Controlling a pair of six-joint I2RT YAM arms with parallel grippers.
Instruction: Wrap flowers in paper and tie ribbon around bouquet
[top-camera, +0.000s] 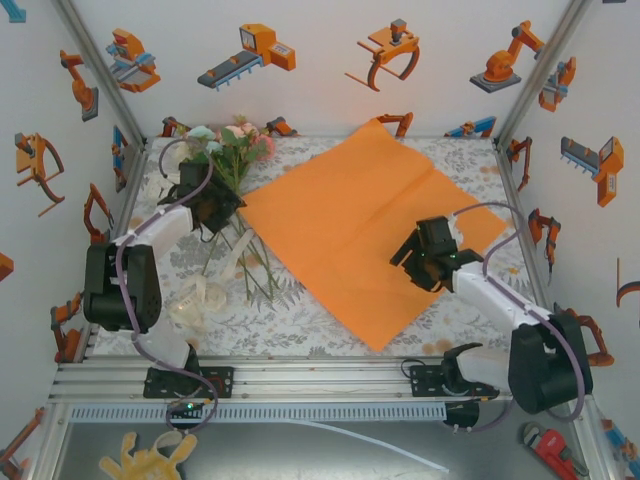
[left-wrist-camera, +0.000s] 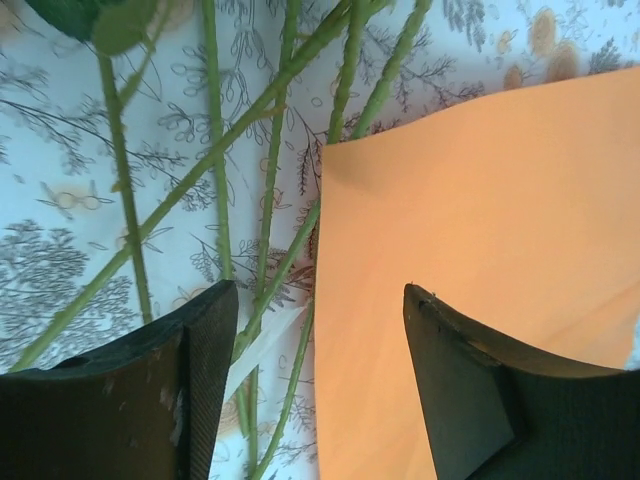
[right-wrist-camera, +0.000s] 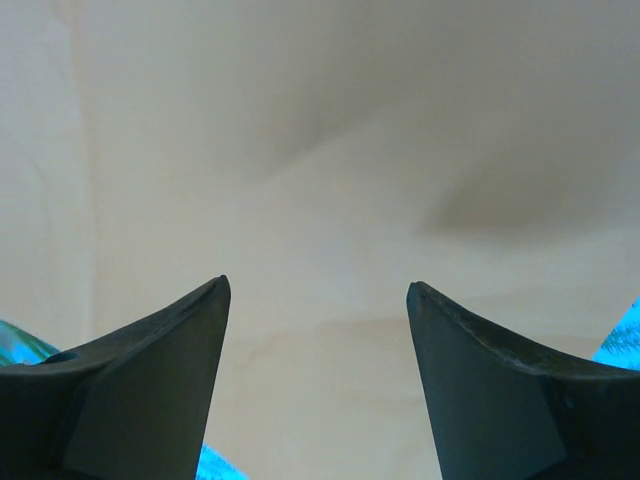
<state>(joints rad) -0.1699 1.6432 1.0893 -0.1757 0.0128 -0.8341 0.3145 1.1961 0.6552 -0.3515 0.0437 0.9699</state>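
Both pairs of jaws stood apart and gripped nothing. Beneath everything lay the floral tablecloth (top-camera: 290, 335). On it the paper (top-camera: 370, 225) was spread flat like a diamond, one corner toward the arms, probably so the flowers could be laid across it and rolled up. The right gripper (top-camera: 425, 258) hung over the sheet's right part. Its wrist view showed parted fingers (right-wrist-camera: 160, 380) above bare paper, which looked like readiness to pin or lift that side.

The flowers (top-camera: 232, 150) lay off the paper's left corner, not yet on it, with blooms toward the far wall and stems (top-camera: 255, 270) trailing toward the near edge. The left gripper (top-camera: 213, 205) sat over those stems just below the blooms. In its wrist view the stems (left-wrist-camera: 215, 150) ran under the open fingers, right beside the paper's edge (left-wrist-camera: 330, 250). Whether any slipped beneath that edge could not be told.

The ribbon (top-camera: 197, 298) lay loose near the stem ends, reaching close to the paper, presumably kept for tying last.
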